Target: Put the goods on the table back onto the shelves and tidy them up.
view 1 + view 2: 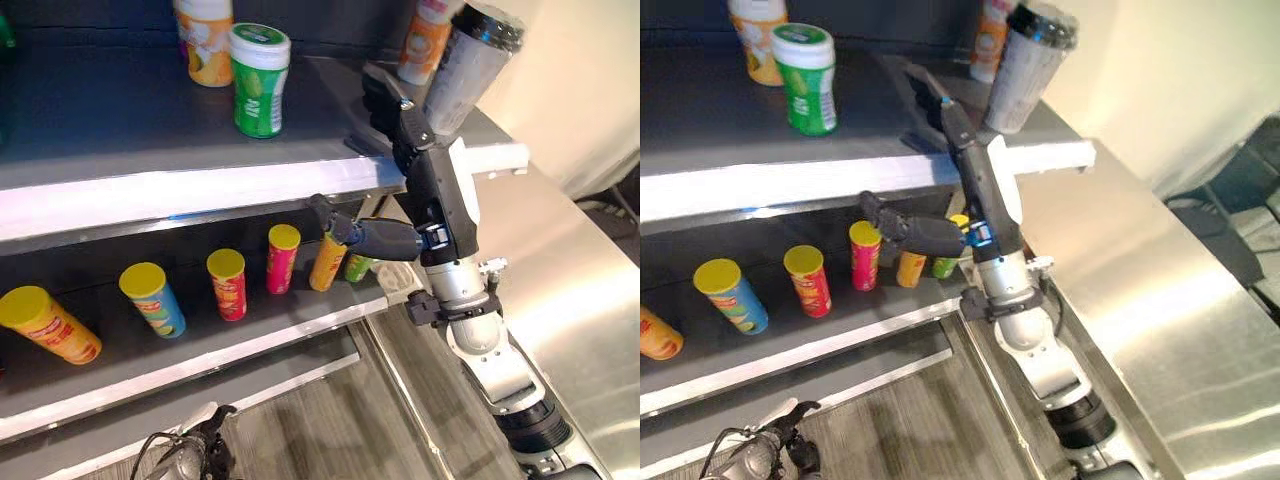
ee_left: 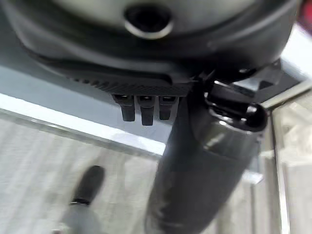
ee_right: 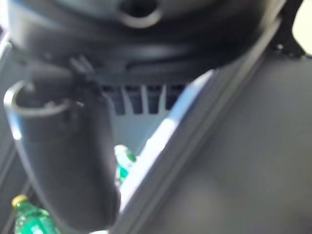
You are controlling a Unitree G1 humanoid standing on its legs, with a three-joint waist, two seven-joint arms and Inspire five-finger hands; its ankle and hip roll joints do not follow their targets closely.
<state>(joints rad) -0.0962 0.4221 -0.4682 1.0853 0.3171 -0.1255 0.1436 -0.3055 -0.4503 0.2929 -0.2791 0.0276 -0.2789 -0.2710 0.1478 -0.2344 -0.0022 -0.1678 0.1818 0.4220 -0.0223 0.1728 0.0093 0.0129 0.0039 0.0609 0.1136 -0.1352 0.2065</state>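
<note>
A silver can with a dark lid (image 1: pixel 465 70) stands tilted at the right end of the top shelf (image 1: pixel 150 130). My right hand (image 1: pixel 430 170) reaches up beside it. Its straight fingers (image 1: pixel 392 105) are held up over the shelf, a little left of the can, and its thumb (image 1: pixel 360 237) sticks out to the left below the shelf edge. A green canister with a white lid (image 1: pixel 258 80) and two orange canisters (image 1: pixel 205 40) (image 1: pixel 425 40) also stand on the top shelf. My left hand (image 1: pixel 195 450) hangs low over the floor, relaxed and holding nothing.
Several yellow-lidded tubes stand tilted on the lower shelf (image 1: pixel 200 350), from an orange one (image 1: pixel 50 325) at the left to a green one (image 1: pixel 358 268) behind my thumb. A steel table (image 1: pixel 570 290) lies to the right. Green bottles (image 3: pixel 29 219) show at the left on the top shelf.
</note>
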